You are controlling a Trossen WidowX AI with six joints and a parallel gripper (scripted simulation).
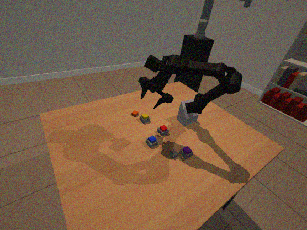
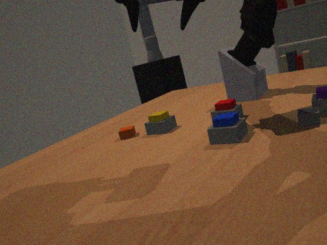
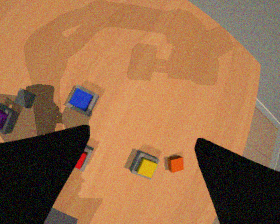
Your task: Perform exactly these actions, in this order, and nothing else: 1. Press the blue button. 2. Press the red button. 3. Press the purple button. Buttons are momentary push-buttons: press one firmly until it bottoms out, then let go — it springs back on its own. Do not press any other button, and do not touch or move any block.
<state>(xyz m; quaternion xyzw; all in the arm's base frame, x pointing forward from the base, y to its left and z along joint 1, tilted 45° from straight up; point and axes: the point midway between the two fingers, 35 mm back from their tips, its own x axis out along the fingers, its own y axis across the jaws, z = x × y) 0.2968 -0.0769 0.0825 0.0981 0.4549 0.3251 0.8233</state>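
The blue button sits on a grey base, its cap raised. The red button stands behind it, partly hidden by the left finger in the wrist view. The purple button stands to the right in the top and exterior views, in the arm's shadow. My gripper is open and empty, high above the table and touching no button.
A yellow button stands beside an orange block. A grey block lies close to the purple button. The arm's pale mount stands at the back of the wooden table.
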